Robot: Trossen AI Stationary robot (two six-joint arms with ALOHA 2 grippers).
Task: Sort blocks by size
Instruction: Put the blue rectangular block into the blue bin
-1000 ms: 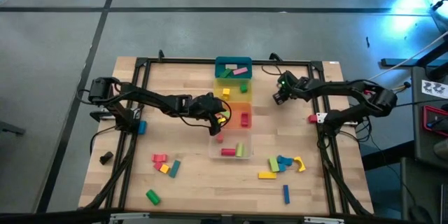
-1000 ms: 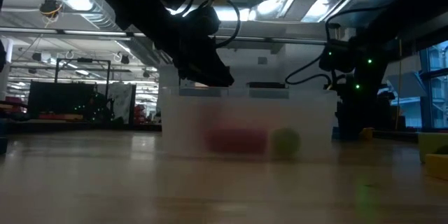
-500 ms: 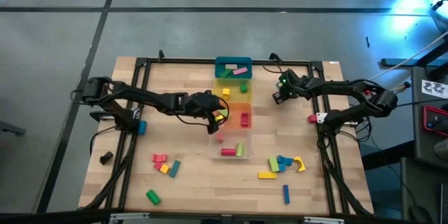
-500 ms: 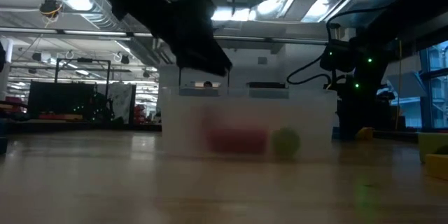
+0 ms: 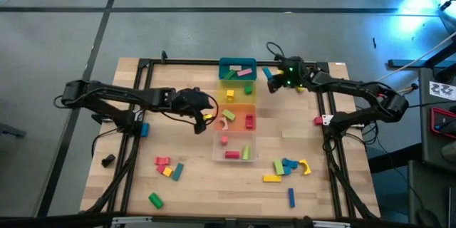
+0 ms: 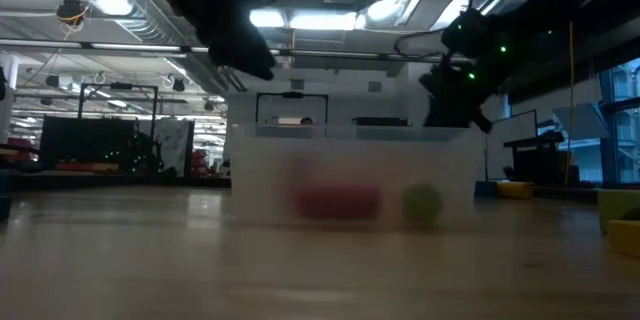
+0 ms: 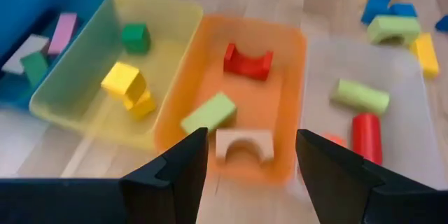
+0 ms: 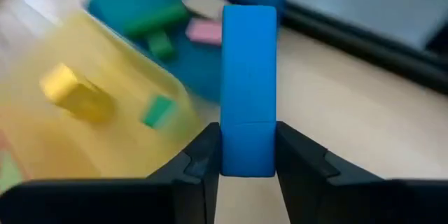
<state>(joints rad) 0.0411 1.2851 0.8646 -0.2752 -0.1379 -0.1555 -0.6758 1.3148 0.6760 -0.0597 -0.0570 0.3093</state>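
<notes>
On the near part of the wooden surface [image 5: 192, 185] lie loose blocks: a green one [image 5: 155, 200] near left, a red, yellow and teal cluster [image 5: 167, 167] beyond it, and a blue, green and yellow group [image 5: 287, 167] on the right. In the middle, the clear bin [image 5: 235, 148] holds a red cylinder [image 5: 232, 154]. Farther on, the left claw [image 5: 204, 120] hovers just left of the orange bin [image 7: 245, 105], fingers spread, empty. Farthest, the right claw [image 5: 274, 78] grips a blue bar [image 8: 248, 91] beside the yellow bin [image 5: 235, 92] and teal bin [image 5: 237, 69]; the bar's long axis runs straight out ahead between the fingers.
</notes>
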